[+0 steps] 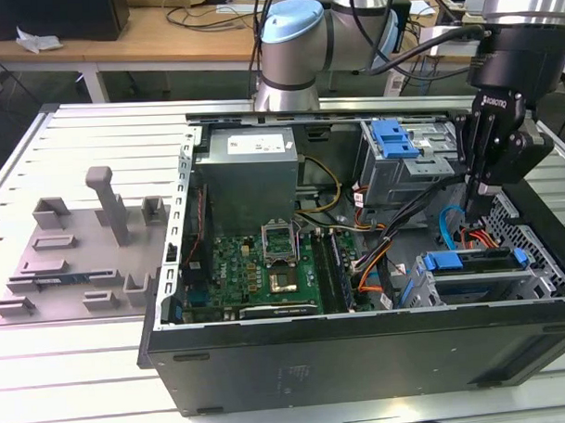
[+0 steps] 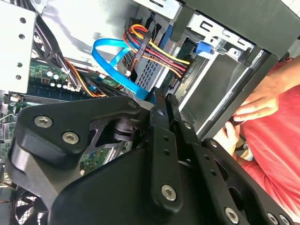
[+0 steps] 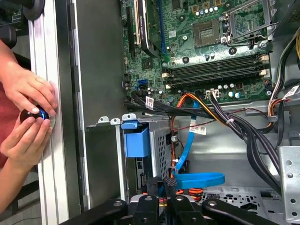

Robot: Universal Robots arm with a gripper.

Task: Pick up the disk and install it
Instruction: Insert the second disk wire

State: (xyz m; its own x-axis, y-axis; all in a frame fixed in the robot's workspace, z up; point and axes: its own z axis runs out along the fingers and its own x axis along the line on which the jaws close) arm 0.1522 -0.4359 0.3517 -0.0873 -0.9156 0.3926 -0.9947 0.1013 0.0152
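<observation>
The disk (image 1: 472, 272) lies in the drive cage at the case's front corner on the exterior view's right, with its blue carrier rail (image 1: 474, 259) across the top. In the first wrist view the carrier's blue tab (image 3: 136, 139) sticks out of the cage. My gripper (image 1: 476, 197) hangs inside the case just above and behind that cage, fingers nearly shut, closed on something thin. In both wrist views the fingertips (image 3: 169, 182) (image 2: 161, 104) sit close to a looped blue data cable (image 3: 199, 178) (image 2: 110, 58).
The open grey computer case (image 1: 362, 357) holds a green motherboard (image 1: 256, 263), a grey power-supply box (image 1: 247, 176), cable bundles (image 3: 243, 126) and a second blue bracket (image 1: 392, 138). A person's hands (image 3: 26, 117) rest on the table rail outside the case wall. A grey fixture plate (image 1: 75, 251) lies at the exterior view's left.
</observation>
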